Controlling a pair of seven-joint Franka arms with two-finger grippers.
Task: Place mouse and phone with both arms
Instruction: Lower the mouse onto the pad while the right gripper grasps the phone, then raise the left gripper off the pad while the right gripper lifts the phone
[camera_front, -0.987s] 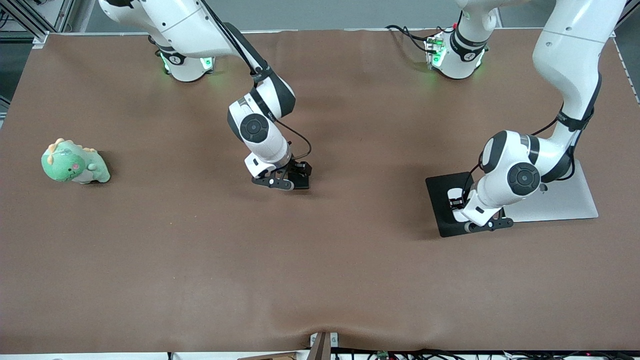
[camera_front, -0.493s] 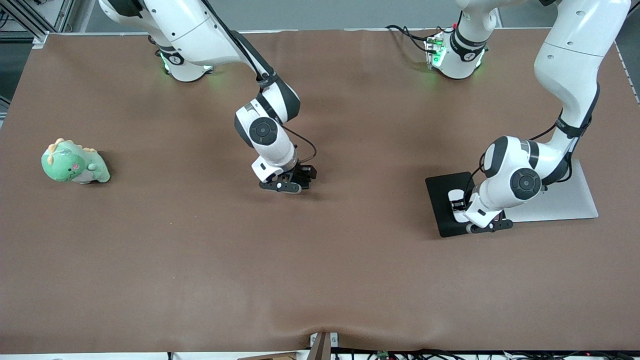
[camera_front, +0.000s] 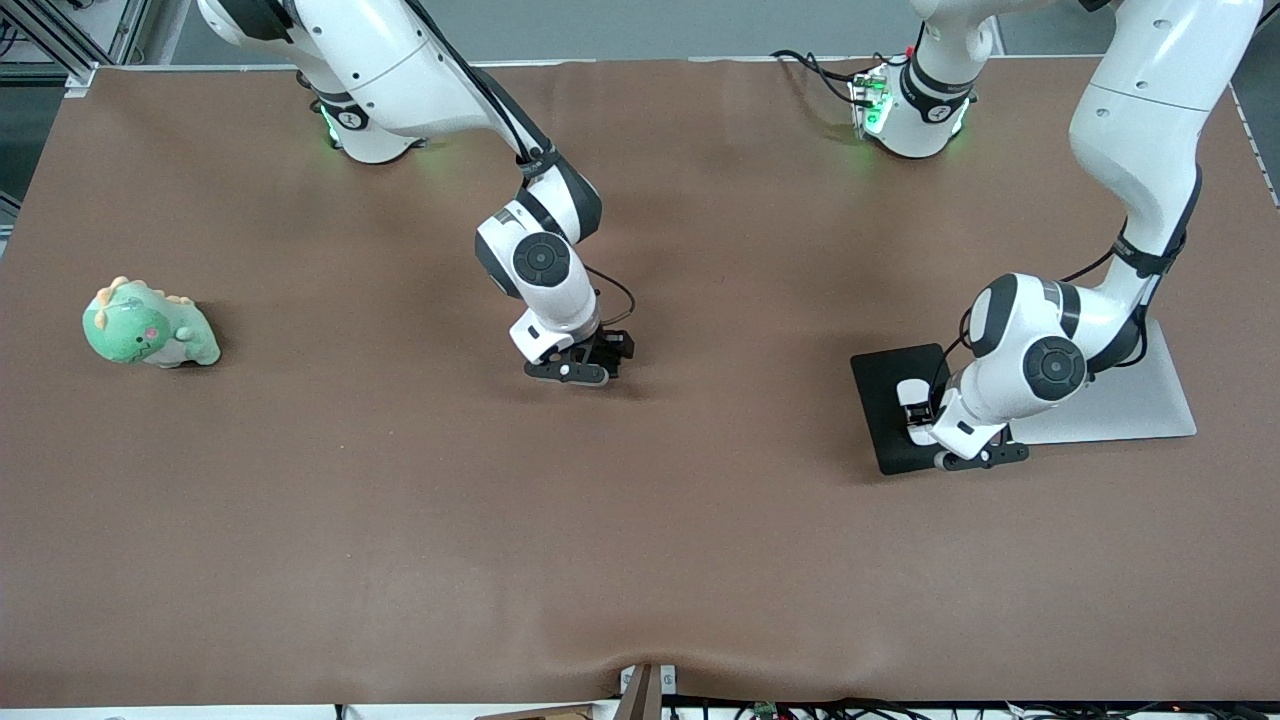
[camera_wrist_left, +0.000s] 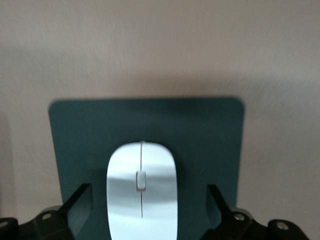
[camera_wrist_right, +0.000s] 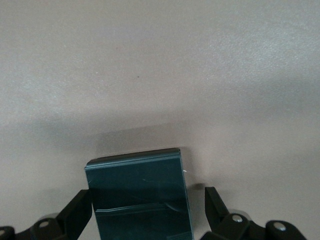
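I see my left gripper (camera_wrist_left: 145, 210) low over the black mouse pad (camera_wrist_left: 210, 130), fingers wide apart. The white mouse (camera_wrist_left: 142, 187) lies on the pad between them. My right gripper (camera_wrist_right: 147, 212) is spread wide too, around the black phone (camera_wrist_right: 137, 192) on the brown tabletop (camera_front: 400, 520).

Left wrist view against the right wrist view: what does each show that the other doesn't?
Only the left wrist view shows the small white oval mouse lying on the flat black mouse pad, between the open fingers of the left gripper with gaps on both sides. Only the right wrist view shows the black rectangular phone between the open fingers of the right gripper. Both show the brown table cover.
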